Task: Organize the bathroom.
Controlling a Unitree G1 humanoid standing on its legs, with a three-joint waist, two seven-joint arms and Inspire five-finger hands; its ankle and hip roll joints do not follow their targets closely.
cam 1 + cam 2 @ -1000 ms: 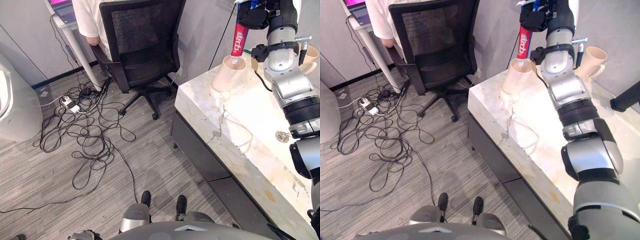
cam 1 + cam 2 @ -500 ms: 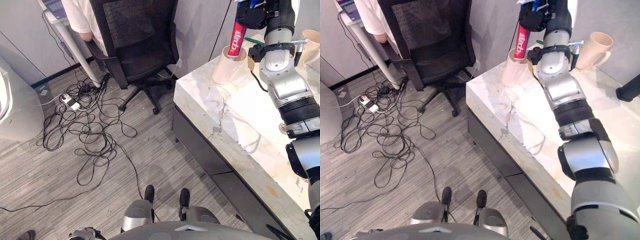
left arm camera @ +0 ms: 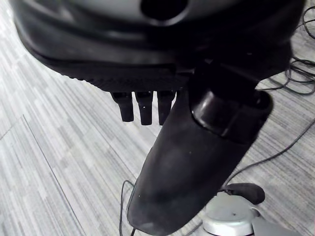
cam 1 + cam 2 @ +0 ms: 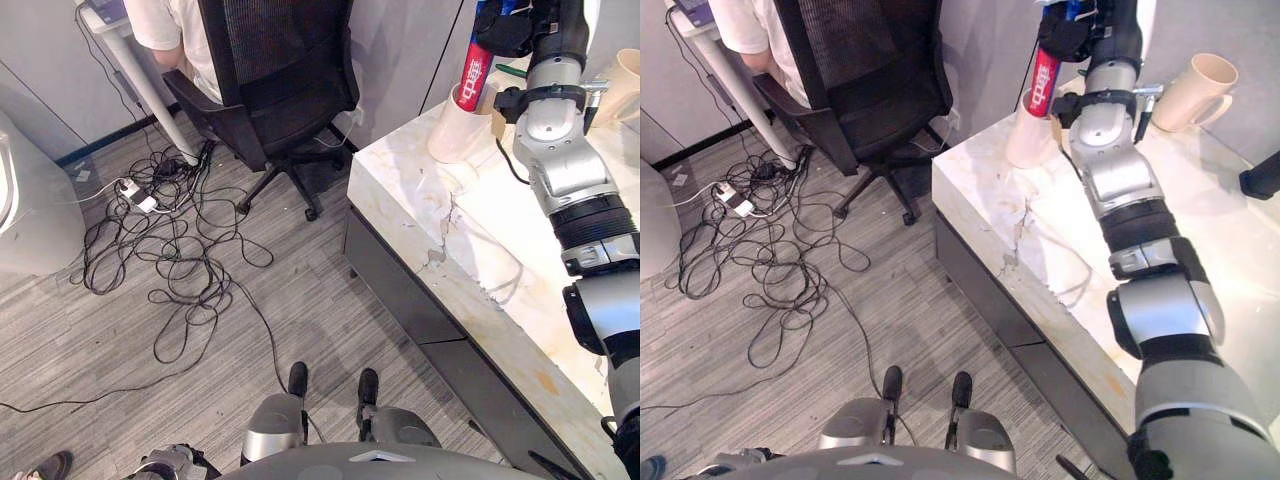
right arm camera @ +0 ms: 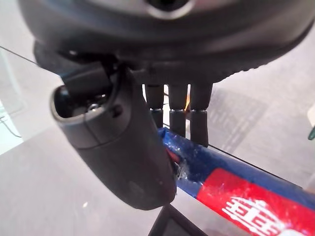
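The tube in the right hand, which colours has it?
Tube: red and blue, clearest in the right wrist view.

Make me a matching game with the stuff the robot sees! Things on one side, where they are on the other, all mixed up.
Things:
1. toothpaste tube
2. cream cup
3. cream mug
4. office chair

Places:
A. on the floor beside the counter, a person sitting in it
B. held in the right hand, its lower end in the cup
C. at the counter's corner nearest the chair
D. at the back of the counter, past the right arm from the cup

Pairs: 1-B, 2-C, 3-D, 4-A
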